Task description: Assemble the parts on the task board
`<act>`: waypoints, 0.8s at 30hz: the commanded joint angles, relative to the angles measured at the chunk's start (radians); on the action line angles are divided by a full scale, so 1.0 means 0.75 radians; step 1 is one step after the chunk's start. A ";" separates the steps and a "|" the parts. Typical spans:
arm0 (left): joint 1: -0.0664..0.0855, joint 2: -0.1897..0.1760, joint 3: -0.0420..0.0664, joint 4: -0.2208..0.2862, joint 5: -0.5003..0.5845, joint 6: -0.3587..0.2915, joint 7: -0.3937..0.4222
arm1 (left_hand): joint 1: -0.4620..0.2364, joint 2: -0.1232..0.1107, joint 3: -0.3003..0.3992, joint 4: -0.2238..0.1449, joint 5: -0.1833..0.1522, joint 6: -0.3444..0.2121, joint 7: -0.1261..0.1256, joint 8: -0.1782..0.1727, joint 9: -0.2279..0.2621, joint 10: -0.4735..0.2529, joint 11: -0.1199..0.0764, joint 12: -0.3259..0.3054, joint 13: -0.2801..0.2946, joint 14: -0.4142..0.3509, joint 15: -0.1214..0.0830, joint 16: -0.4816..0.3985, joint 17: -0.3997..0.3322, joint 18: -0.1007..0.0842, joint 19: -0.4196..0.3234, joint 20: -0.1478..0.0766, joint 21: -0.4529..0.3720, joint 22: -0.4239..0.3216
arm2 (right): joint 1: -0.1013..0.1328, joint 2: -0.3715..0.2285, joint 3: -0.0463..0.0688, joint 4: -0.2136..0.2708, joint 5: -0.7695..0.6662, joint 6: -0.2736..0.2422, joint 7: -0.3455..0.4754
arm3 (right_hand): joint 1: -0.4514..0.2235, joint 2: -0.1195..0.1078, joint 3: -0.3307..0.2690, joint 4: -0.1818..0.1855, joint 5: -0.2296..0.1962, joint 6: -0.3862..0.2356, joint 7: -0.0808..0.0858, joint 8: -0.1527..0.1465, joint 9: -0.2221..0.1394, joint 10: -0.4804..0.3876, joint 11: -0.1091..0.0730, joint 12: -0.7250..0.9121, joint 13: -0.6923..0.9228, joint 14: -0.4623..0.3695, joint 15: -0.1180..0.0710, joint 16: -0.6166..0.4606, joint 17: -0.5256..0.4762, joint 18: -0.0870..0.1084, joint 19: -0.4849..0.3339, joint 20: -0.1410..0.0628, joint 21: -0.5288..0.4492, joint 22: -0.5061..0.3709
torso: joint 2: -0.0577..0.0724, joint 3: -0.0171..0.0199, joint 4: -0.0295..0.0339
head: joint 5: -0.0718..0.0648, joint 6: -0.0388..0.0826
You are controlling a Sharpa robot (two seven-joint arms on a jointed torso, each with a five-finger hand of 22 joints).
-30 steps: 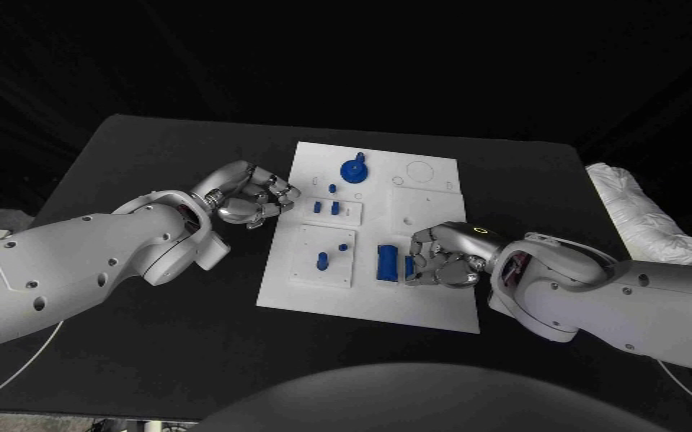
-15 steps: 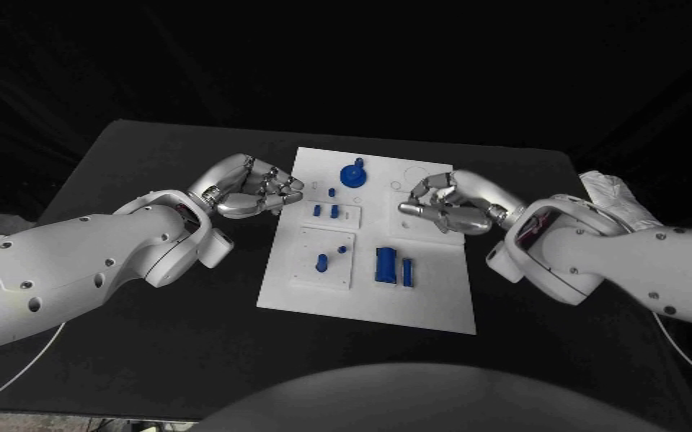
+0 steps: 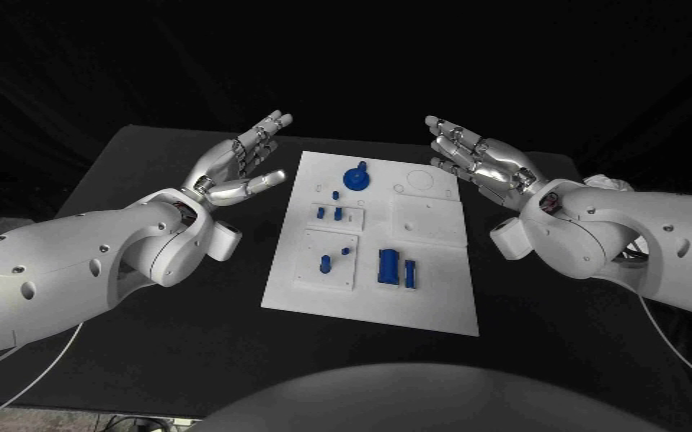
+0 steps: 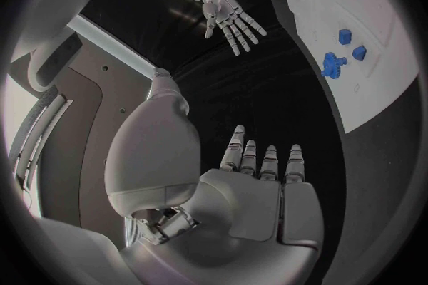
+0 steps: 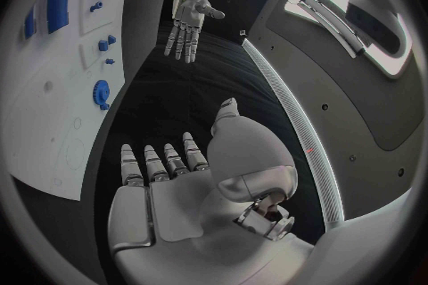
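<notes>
- The left hand (image 3: 240,163) is raised above the table (image 3: 159,152), just left of the board's far left corner, fingers stretched out and apart, holding nothing.
- Its fingers point up and away from the robot; the thumb juts right toward the board (image 3: 433,297).
- The left forearm runs in from the left edge, slanting up to the wrist.
- The right hand (image 3: 476,160) is raised just right of the board's far right corner, fingers straight and spread, palm facing up and inward, holding nothing.
- The right forearm comes in from the right edge, bent up at the wrist.
- The two hands stand about level with each other, well apart, the far end of the board between them, neither touching it.
- The board lies flat in the middle of the table, its long side running near to far.
- A round blue part (image 3: 353,172) sits near the far end of the board.
- Two small blue parts (image 3: 330,213) stand side by side nearer, left of centre.
- A blue block (image 3: 388,266) with a slim blue part (image 3: 411,273) just right of it lies toward the near end.
- Small blue parts (image 3: 330,260) sit on a raised white square to the block's left.
</notes>
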 commanded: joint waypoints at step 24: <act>-0.166 0.112 0.253 0.055 0.424 -0.550 -0.046 | -1.476 0.411 0.388 -0.402 -0.088 -0.478 0.172 -0.048 -0.048 -0.036 0.248 -0.132 -0.063 -0.006 0.046 -0.005 -0.002 -0.103 -0.007 -0.178 -0.012 -0.128 | -0.173 0.378 0.258 -0.184 0.306 -0.551 0.104 | -1.405 -0.221 0.382 -0.383 -0.096 -0.280 0.183 -0.092 -0.216 -0.005 0.012 -0.020 -0.049 0.003 -0.143 -0.004 -0.003 -0.179 0.001 -0.322 -0.005 -0.003 | -0.044 0.0530 -0.1237 | 0.081 0.294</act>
